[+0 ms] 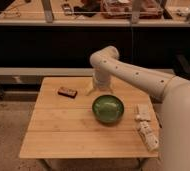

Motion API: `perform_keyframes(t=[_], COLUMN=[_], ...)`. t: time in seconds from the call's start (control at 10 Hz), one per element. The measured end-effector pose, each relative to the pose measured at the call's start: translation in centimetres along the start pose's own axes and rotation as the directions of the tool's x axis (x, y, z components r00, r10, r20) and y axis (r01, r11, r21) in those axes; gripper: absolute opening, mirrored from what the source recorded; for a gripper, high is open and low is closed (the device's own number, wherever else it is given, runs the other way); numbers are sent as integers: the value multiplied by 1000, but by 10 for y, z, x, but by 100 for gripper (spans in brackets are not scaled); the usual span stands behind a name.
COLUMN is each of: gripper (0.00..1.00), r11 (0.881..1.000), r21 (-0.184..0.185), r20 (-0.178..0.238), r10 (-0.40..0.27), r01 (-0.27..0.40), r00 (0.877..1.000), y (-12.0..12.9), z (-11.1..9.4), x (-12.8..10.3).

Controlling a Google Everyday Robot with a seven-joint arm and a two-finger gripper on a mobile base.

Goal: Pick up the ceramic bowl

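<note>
The scene is dim and warm-tinted, with soft light falling from above so that the wooden table (63, 130) glows an even yellow while the wide recess under the shelf (88, 22) behind it sinks almost to black. The top of the white arm (138, 75) catches the most light and its underside goes grey, and the gripper (91, 90), hanging just over the back part of the table behind the bowl (108, 109), sits in that shade. The bowl has a faint pale sheen inside and only a weak, soft-edged shadow around its base, with no hard glare anywhere.
</note>
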Motion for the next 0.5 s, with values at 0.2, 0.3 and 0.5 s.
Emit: perform_keyframes(t=[0.2,0.3,0.5], gripper=[80,80,80], r11=[975,966,962], r21=[42,54,60], r20=[1,2,4], r10=[218,254,267], r01=[-218,-253,-267], r00=[976,967,964], y=[65,73,75], z=[14,16,18], x=[-25,-29,-31])
